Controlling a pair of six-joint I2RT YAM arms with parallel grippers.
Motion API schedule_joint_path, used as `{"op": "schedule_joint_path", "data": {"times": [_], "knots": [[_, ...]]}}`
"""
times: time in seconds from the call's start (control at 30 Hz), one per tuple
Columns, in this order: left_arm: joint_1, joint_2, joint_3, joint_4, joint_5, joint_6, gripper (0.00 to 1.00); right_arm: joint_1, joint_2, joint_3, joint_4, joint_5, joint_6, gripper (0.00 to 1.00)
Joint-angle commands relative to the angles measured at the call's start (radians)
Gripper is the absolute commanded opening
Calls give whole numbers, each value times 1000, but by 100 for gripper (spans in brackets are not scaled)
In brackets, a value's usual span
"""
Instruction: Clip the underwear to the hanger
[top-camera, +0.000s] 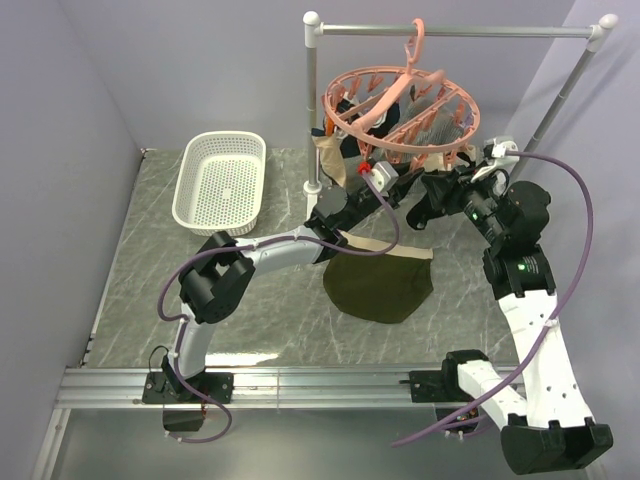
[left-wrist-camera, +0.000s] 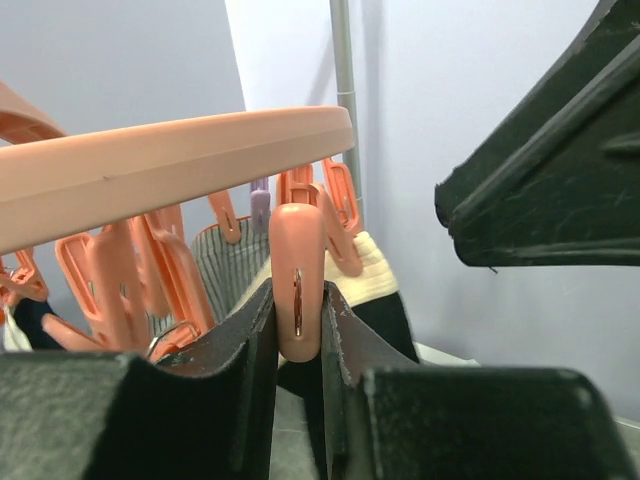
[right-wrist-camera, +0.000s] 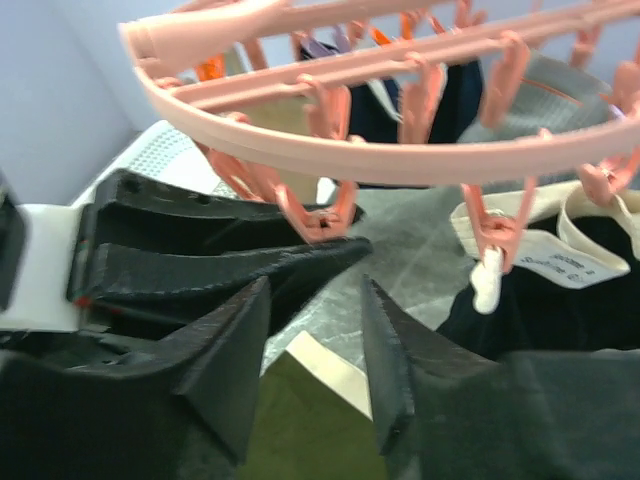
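1. Left gripper (left-wrist-camera: 298, 305): jaws pinched on one peg (left-wrist-camera: 297, 255) of the hanger (left-wrist-camera: 180, 155).
2. Right gripper (right-wrist-camera: 315, 295): jaws parted, holding nothing.
3. Underwear (top-camera: 380, 287): below the hanger, between the arms. It rests on the table (top-camera: 150, 290).

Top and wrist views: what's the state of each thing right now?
Left pincer: shut on a peg.
Right pincer: open, empty.
Hanger: hooked on rail, other garments clipped.
Underwear: spread below hanger, in neither pincer.
Basket: upright, empty.
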Motion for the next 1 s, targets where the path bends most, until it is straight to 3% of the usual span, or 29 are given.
{"op": "schedule_joint_path", "data": {"times": [0.0, 0.4, 0.97], "knots": [[-12, -25, 9, 57, 51, -31, 14, -13, -18, -22, 84, -95, -11, 50], [-8, -37, -12, 85, 99, -49, 13, -12, 27, -130, 380, -88, 86, 54], [-8, -23, 11, 64, 125, -112, 12, -3, 53, -193, 545, -43, 119, 54]]}}
